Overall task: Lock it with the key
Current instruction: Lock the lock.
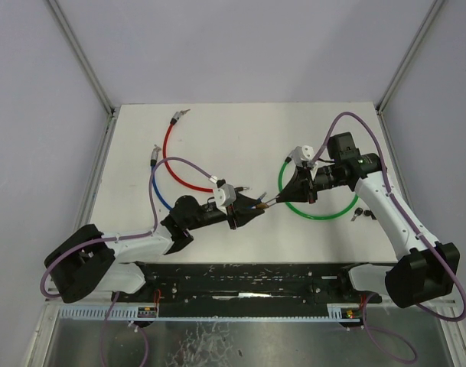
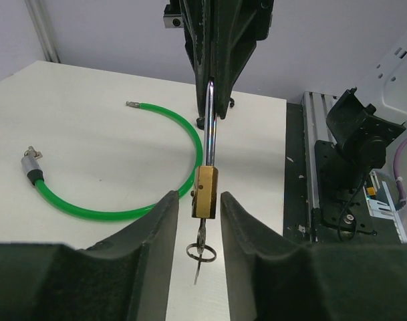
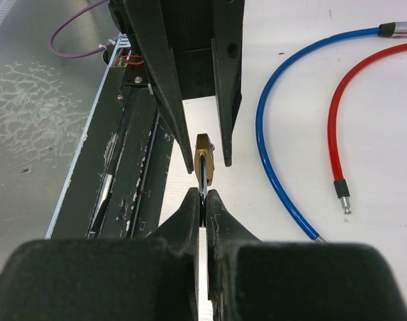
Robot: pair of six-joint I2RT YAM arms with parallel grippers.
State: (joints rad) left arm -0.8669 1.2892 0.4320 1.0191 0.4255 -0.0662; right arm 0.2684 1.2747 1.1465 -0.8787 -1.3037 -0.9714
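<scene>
The two arms meet nose to nose above the table [image 2: 89, 154]. The right gripper [image 3: 202, 195] has its jaws pressed together on the steel shackle [image 2: 210, 127] of a small brass padlock [image 2: 205, 192], holding it clear of the table. The lock body sticks out just past the right fingertips, pointing at the other arm.

The left gripper [image 2: 198, 198] has its jaws partly apart, one on each side of the brass body. From its wrist view a sliver of daylight shows on both sides, narrower on one side than the other, so neither pad is touching the lock. The body sits right at the left fingertips, not deep between them.

The key [image 2: 201, 234] juts from the end of the body away from the shackle, and its ring [image 2: 202, 252] lies further in between the left jaws, touching neither finger as far as I can see.

A green cable [image 2: 123, 210] curves on the table beneath and to one side of the left jaws. A blue cable [image 3: 270, 134] and a red cable [image 3: 337, 120] lie off to one side of the right jaws.
</scene>
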